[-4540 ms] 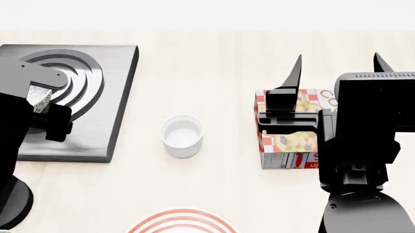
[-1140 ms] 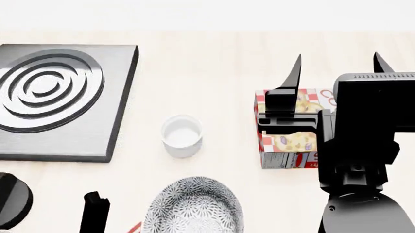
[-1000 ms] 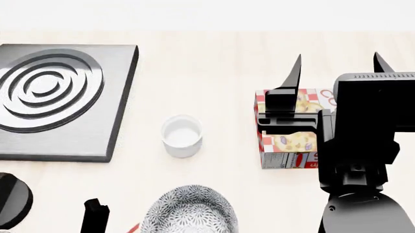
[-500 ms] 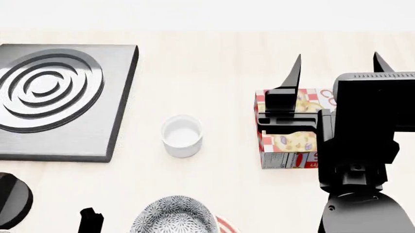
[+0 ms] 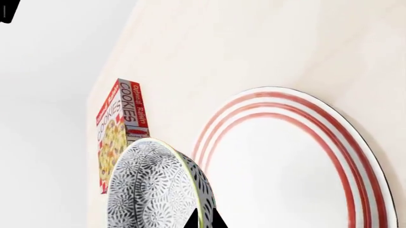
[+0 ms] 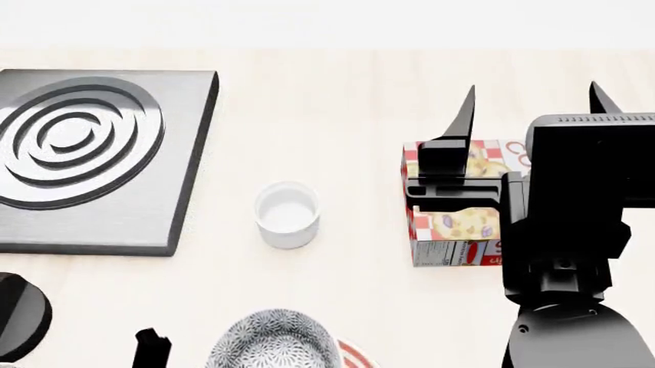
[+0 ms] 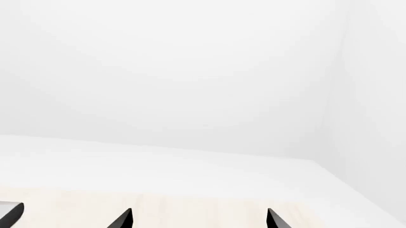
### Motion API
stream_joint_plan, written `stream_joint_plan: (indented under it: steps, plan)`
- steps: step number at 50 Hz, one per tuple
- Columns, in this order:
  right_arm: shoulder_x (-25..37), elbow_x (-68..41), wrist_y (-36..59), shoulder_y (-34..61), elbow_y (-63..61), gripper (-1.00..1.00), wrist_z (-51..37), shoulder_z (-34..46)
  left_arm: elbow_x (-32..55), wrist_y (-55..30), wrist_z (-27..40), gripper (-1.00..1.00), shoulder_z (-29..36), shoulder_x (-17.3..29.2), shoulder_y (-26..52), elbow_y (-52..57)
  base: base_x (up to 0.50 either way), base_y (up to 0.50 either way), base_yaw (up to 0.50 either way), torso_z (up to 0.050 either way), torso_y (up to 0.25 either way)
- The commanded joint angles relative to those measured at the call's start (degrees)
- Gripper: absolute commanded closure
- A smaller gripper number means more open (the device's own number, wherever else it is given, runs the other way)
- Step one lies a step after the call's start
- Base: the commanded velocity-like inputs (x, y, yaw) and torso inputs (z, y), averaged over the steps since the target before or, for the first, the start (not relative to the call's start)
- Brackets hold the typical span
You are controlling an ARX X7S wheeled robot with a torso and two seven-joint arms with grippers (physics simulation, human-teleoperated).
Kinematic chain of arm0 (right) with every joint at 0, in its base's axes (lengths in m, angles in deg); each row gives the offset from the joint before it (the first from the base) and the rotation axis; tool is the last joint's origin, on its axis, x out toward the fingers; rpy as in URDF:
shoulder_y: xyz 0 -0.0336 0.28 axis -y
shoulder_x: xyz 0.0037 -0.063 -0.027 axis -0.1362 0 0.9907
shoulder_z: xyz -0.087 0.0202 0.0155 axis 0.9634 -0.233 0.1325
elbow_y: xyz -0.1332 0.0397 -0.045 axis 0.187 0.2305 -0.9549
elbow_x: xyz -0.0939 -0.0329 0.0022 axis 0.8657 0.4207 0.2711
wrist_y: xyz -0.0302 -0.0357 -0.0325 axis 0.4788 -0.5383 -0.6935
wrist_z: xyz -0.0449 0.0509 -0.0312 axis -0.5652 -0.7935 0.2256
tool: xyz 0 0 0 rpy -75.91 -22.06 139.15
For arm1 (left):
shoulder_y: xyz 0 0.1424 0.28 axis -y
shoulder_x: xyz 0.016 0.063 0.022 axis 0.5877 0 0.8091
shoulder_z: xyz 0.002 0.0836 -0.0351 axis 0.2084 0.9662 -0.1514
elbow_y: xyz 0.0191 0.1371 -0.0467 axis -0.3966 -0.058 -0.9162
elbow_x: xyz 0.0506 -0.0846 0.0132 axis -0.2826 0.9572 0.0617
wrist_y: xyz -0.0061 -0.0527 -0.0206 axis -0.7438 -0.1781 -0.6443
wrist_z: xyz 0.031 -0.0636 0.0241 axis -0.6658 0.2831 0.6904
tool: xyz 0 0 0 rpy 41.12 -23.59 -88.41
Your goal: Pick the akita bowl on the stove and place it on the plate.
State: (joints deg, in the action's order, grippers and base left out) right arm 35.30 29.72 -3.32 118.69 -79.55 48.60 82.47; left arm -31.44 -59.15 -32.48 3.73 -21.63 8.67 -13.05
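CHANGE: bowl (image 6: 274, 341) is moved off stove (image 6: 97, 157), lowered toward plate (image 5: 298, 161) | LEFT end effector (image 5: 204, 221): clamped on bowl rim | RIGHT end effector (image 6: 532, 103): apart, idle | BOWL: tilted over plate edge, contact not discernible | NEXT: centring and release are judged outstanding

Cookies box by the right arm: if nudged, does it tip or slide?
The cookies box looks like thin cardboard, so probably light and likely to slide on the smooth table. Its narrow side panel suggests it may tip if pushed high. The open right claw sits above it.
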Motion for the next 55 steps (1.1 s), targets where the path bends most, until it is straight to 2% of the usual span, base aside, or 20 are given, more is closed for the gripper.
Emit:
stream_joint_plan:
  steps: [1,55]
  plan:
    - [0.10,-0.17,-0.04,0.02,0.01,-1.00,-0.13,0.07,-1.53,0.85,1.18,1.00,0.45,-0.19,-0.85,-0.92,0.00,0.00,0.00,0.000,0.000]
    - [0.65,-0.82,-0.62,-0.04,0.24,-1.00,-0.59,0.44,-3.56,1.90,5.02,1.00,3.49,-1.25,-6.37,-4.93,0.00,0.00,0.00,0.000,0.000]
